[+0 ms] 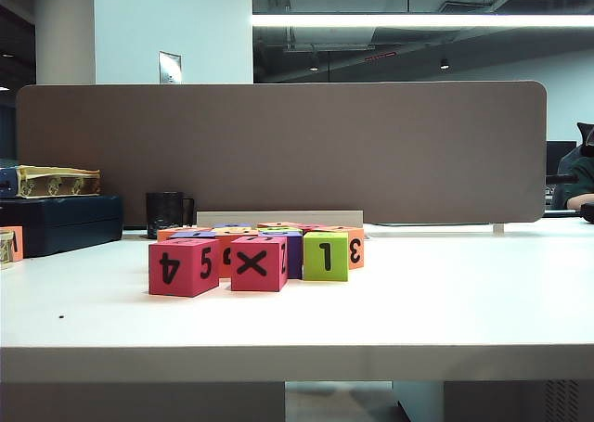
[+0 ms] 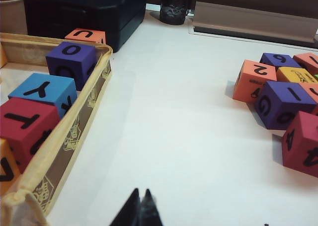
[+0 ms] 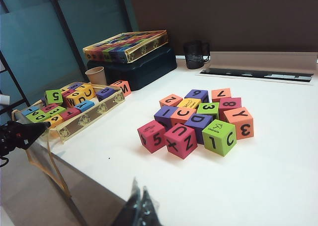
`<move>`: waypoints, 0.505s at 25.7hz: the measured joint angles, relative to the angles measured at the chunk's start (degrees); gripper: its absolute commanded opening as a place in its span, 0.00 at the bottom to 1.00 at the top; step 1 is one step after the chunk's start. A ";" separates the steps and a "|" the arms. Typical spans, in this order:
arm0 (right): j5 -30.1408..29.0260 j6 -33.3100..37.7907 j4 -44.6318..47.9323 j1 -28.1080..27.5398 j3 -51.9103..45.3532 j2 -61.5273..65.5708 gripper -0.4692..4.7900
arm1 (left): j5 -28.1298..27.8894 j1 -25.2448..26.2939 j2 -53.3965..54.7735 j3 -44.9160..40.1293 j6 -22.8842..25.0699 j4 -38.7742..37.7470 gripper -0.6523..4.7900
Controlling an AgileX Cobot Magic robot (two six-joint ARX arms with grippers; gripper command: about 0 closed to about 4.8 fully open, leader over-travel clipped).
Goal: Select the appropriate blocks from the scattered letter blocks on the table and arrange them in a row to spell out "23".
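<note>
While the wide white tabletop (image 3: 258, 186) carries the cluster of small matte letter cubes (image 3: 198, 119) near its middle, I have lifted nothing: my left fingers (image 2: 140, 206) and right fingers (image 3: 140, 206) are both pinched together, empty, off the pile. Selection is just starting. Next I'd open my right fingers over the orange cube topped "2" (image 3: 171, 100), then the lime-green "3" cube (image 3: 208, 108).

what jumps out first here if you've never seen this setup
The cluster of bright letter blocks on the white table, with a pink X cube and a lime-green cube at its front. To the left lies a shallow tray with more cubes in it. The left gripper and right gripper, both shut, are well short of the blocks.
</note>
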 measured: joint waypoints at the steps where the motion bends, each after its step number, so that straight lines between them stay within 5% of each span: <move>1: -0.02 0.11 1.20 0.00 0.00 0.00 0.09 | -0.02 0.00 0.00 0.00 0.00 -0.02 0.11; 13: 2.29 2.84 14.03 0.00 1.40 0.20 0.09 | 0.00 0.00 0.02 0.00 0.00 -0.02 0.11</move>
